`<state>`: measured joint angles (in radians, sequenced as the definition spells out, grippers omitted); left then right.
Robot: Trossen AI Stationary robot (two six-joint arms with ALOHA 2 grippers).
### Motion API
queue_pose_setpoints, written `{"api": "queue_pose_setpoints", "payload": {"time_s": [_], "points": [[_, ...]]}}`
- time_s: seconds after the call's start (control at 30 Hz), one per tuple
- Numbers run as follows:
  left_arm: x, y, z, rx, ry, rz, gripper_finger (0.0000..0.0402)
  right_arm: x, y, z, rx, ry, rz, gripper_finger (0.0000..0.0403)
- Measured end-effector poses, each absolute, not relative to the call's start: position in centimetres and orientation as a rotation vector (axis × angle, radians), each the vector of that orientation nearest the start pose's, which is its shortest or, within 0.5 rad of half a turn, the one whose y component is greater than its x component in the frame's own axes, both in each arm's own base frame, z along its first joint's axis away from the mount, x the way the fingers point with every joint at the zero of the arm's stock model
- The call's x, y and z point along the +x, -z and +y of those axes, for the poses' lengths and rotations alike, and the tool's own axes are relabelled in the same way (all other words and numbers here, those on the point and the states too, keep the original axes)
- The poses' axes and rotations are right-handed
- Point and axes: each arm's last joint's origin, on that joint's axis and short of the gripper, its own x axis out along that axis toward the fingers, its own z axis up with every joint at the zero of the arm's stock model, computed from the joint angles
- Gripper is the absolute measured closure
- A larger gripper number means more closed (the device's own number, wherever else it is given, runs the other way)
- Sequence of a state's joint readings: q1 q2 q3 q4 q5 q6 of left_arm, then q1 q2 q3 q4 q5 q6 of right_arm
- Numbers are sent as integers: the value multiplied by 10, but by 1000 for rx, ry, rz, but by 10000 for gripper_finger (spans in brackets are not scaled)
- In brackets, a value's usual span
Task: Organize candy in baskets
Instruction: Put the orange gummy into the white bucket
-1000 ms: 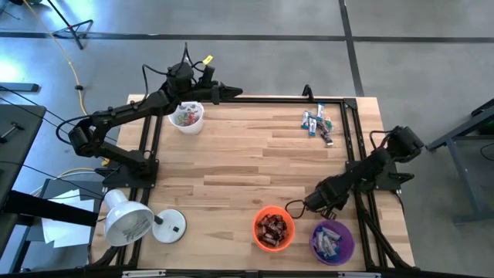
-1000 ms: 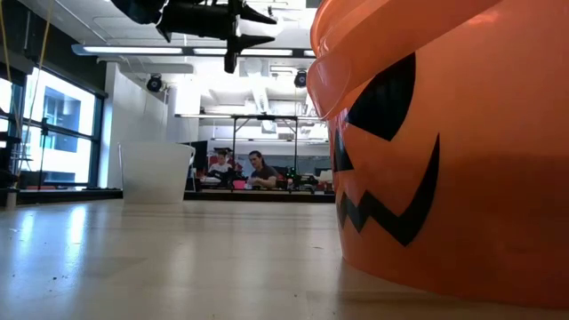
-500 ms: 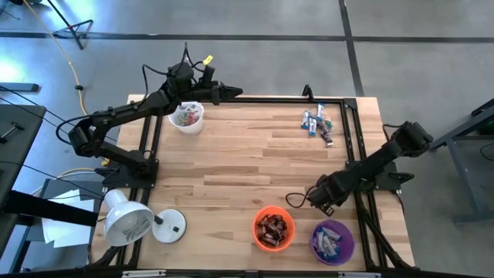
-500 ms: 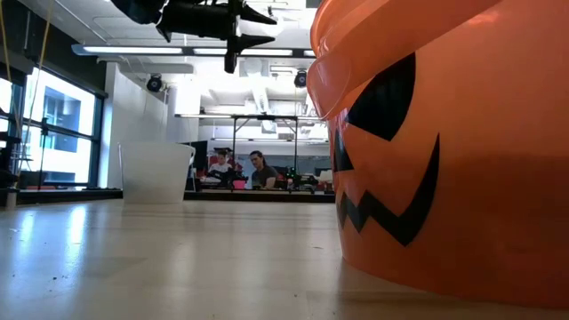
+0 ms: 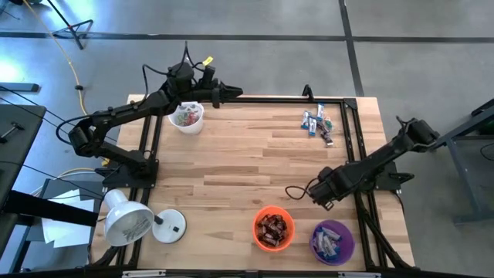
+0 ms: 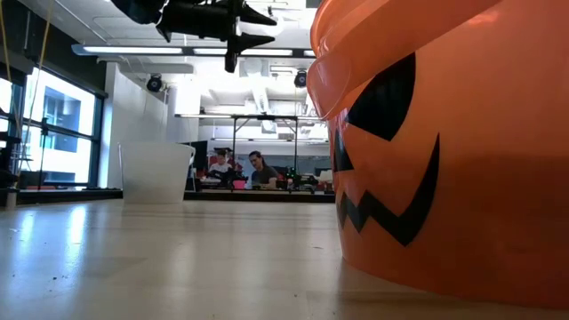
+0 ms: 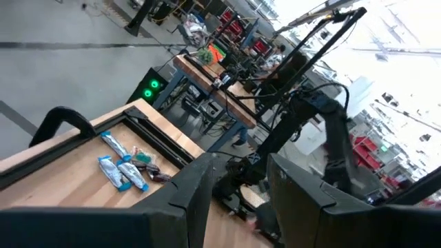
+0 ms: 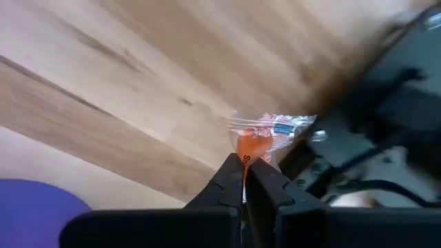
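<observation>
My right gripper [image 5: 315,193] hangs over the table's near right part, just beyond the orange basket [image 5: 273,228] and the purple basket [image 5: 332,241]. It points steeply down and is shut on a small candy [image 8: 265,134] in a clear and orange wrapper. Both baskets hold candy. My left gripper [image 5: 235,93] stands open and level above the far edge, beside the white basket [image 5: 187,116], with nothing between its fingers [image 7: 196,189]. A small pile of loose candy [image 5: 317,123] lies on the wood at the far right. My right gripper pinches the candy by one end of its wrapper [image 8: 247,153] between its two fingertips. The fingers come from above, pointing steeply down. The rest of the candy sticks out past the fingertips, lifted clear of the wood.
A white lamp [image 5: 130,219] stands at the near left corner. A black frame [image 5: 351,139] runs along the table's edges. The middle of the table is bare wood. In the low view the orange basket [image 6: 444,151] fills the right side, and people sit in the room behind.
My right gripper has risen from the table near the purple basket and shifted a little toward the far edge. Its wrist has rolled and it has stayed shut. My left arm has kept its place.
</observation>
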<state>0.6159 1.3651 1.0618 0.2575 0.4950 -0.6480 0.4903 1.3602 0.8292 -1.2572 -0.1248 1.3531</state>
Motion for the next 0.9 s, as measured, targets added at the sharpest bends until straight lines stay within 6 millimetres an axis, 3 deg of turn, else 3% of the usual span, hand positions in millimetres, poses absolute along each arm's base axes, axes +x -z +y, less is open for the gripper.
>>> {"api": "queue_pose_setpoints", "payload": {"time_s": [0.13, 0.33, 0.47, 0.7, 0.9], "points": [[263, -338, 170, -655, -162, 16, 275, 166, -215, 81, 549, 864, 1672, 403], [277, -315, 177, -750, -205, 86, 275, 176, -248, 55, 537, 1041, 1580, 403], [290, -312, 175, -738, -98, 89, 275, 196, -276, 41, 608, 1053, 1376, 403], [312, -327, 174, -670, 37, 86, 275, 225, -329, 15, 689, 1073, 909, 403], [320, -340, 173, -625, 68, 61, 275, 248, -363, -1, 685, 986, 598, 403]]}}
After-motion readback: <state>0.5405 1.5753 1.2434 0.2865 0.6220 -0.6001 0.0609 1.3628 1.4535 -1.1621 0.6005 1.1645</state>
